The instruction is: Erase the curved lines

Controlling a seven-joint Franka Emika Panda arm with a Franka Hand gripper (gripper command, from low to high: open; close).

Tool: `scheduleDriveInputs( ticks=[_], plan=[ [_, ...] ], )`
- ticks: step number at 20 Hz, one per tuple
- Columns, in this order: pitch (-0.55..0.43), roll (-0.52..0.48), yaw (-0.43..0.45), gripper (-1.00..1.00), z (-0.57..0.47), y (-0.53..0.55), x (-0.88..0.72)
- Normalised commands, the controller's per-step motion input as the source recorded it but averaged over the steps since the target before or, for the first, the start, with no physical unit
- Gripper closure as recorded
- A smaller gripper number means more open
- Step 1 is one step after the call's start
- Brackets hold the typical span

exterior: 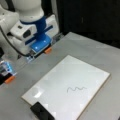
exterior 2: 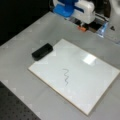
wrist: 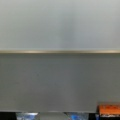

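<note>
While the gripper [exterior: 46, 51] hangs off the white board [exterior: 82, 67], the curve lines [exterior: 76, 88] sit untouched, well below it. In a front view, the eraser [exterior 2: 42, 51] lies apart, ungrasped. Wrist view: board edge [wrist: 60, 52] ahead; jaw opening unreadable. Erasing hasn't begun, I'd say.

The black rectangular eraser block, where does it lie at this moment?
In both front views the black rectangular eraser block lies at the middle of a short edge of the white rectangular board, apart from the thin dark wavy pen line and untouched by the hand.
</note>
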Motion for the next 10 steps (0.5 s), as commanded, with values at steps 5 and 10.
scheduleDriveInputs(
  ticks=[5,10],
  plan=[
    [0.119,-0.103,0.099,-1.00,0.04,-0.21,0.14],
    [0.094,-0.083,0.099,-1.00,0.00,-0.23,0.16]
  ],
)
